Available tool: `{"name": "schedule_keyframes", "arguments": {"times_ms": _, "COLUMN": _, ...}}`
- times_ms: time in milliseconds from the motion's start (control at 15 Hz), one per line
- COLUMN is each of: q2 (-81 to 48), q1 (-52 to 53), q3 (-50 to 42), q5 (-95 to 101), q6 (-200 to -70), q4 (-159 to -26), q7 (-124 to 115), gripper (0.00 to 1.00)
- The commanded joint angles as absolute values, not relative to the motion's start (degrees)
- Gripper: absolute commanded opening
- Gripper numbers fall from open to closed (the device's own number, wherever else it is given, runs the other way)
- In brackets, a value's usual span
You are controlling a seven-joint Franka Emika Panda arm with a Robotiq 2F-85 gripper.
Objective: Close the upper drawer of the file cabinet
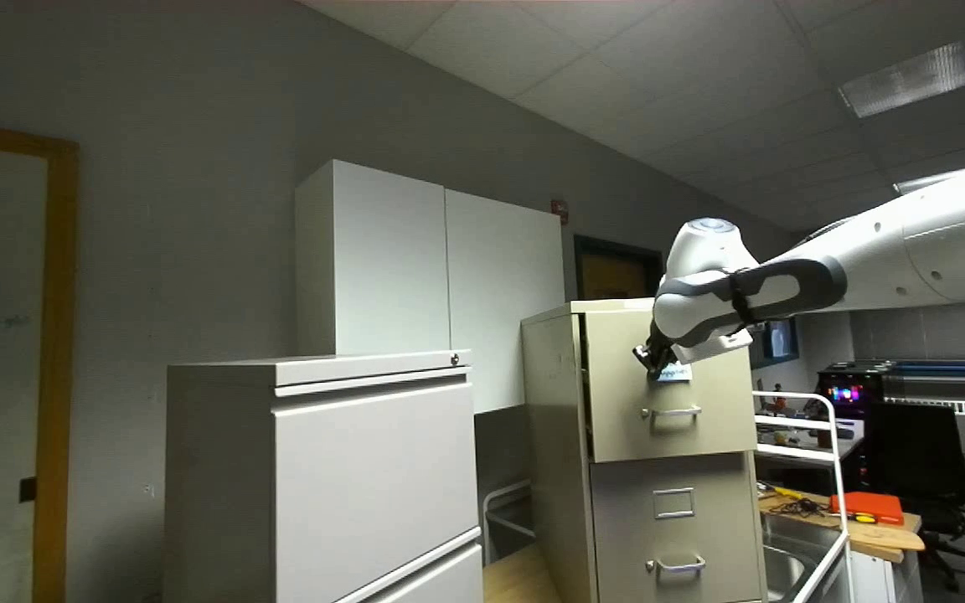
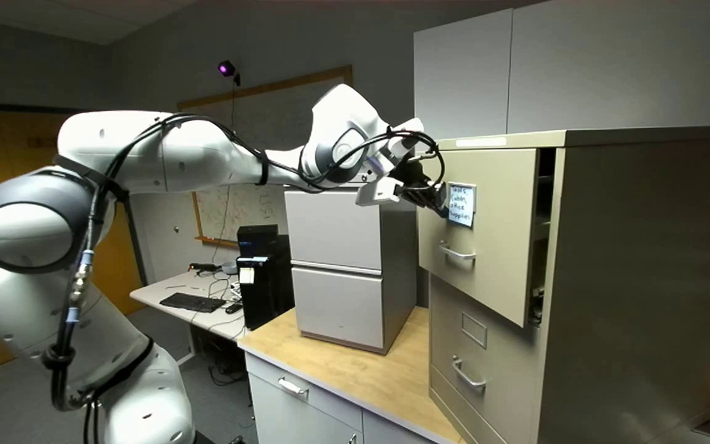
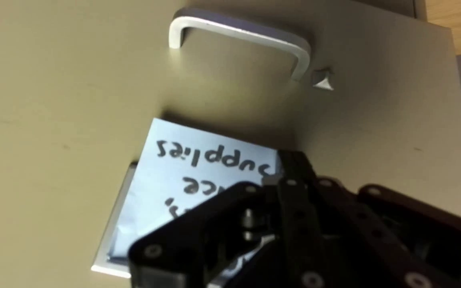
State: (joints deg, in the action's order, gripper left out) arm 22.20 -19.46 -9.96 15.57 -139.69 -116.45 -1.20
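The beige file cabinet (image 1: 551, 394) (image 2: 644, 277) shows in both exterior views. Its upper drawer (image 1: 721, 402) (image 2: 503, 234) stands partly out, with a dark gap between its front and the cabinet frame. A handwritten note (image 1: 677, 373) (image 2: 461, 205) (image 3: 166, 176) sits on the drawer front above a metal handle (image 1: 677, 411) (image 2: 457, 253) (image 3: 240, 32). My gripper (image 1: 648, 360) (image 2: 440, 208) (image 3: 294, 162) is shut with nothing seen between the fingers. Its tips are at the drawer front by the note's edge; whether they touch is unclear. The wrist view looks upside down.
A beige lower drawer (image 1: 675, 523) (image 2: 475, 351) below is shut. A light-grey cabinet (image 1: 378, 486) (image 2: 336, 296) stands beside the file cabinet on a wooden counter (image 2: 342, 370). White wall cupboards (image 1: 449, 276) (image 2: 583, 74) hang behind. A white rack (image 1: 836, 469) stands on the file cabinet's far side.
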Motion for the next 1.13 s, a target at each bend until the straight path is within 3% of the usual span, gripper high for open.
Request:
{"name": "schedule_keyframes", "arguments": {"times_ms": 0, "q2": 10.72, "q1": -16.37, "q3": -13.72, "q5": 11.1, "q6": -139.25, "q4": -108.1, "q7": 1.68, "gripper": 0.0}}
{"name": "schedule_keyframes", "arguments": {"times_ms": 733, "q2": 0.1, "q1": -15.68, "q3": -16.51, "q5": 7.75, "q6": -134.83, "q4": -94.77, "q7": 1.52, "gripper": 0.0}}
{"name": "schedule_keyframes", "arguments": {"times_ms": 1067, "q2": 1.65, "q1": -15.27, "q3": -16.77, "q5": 6.26, "q6": -131.43, "q4": -96.2, "q7": 3.79, "gripper": 0.0}}
